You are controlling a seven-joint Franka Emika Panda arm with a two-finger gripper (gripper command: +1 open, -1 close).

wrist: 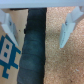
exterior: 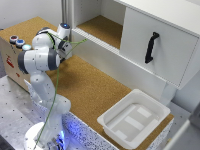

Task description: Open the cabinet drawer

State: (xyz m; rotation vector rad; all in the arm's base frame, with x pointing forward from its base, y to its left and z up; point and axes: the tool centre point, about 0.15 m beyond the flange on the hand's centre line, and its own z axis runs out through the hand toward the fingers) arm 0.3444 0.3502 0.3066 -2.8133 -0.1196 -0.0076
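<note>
Meanwhile, the white Franka arm's gripper [exterior: 66, 50] hovers at the exterior frame's upper left, jaws spread and empty, its pale fingertips [wrist: 65, 34] well apart over cork board [exterior: 92, 90]. The large white boxy cabinet [exterior: 160, 45] fills the upper right, its black vertical handle [exterior: 151, 47] far from the gripper. A clean grasp likely means closing firmly on the dark bar already between the jaws.

text: none legible | blue printed marks on cardboard box [wrist: 9, 50], unreadable
</note>
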